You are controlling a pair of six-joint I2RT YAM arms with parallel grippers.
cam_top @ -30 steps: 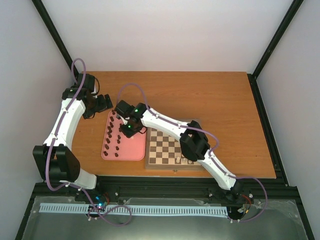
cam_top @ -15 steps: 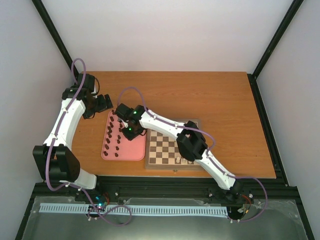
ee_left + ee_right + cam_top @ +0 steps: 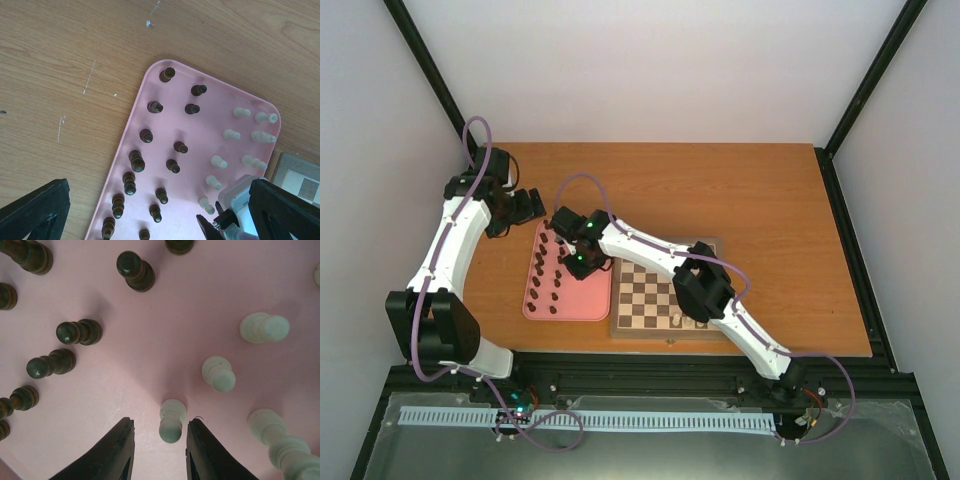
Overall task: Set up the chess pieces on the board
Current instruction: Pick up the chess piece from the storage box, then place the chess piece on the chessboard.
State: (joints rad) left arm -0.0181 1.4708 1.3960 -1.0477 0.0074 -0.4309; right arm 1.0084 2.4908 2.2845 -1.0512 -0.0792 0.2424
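2 open stretches of tabletop (image 3: 760, 200) show: a narrow strip along the left edge and a broad bare area on the far and right sides.

At the left, the left end effector (image 3: 525, 205) hangs just beyond the tray's (image 3: 592, 300) far-left corner. Its fingers are spread wide and hold nothing.

The pink tray lies just left of the board (image 3: 650, 290), their edges close together. Inside it, dark pieces (image 3: 146, 135) stand in 2 rough columns on the left half. Cream pieces (image 3: 230, 134) stand in 2 columns on the right half, nearest the board.

The right end effector (image 3: 161, 424) is low over the tray's cream side. Its fingers are set narrow on either side of 1 cream piece (image 3: 171, 421), with slim gaps showing, so nothing is clamped. Other cream pieces stand close to its right, dark ones well to its left.

Right of the tray, the board sits at the tabletop's near edge. The right arm crosses its right part. At least 2 cream pieces stand on its near row; most visible squares are bare.
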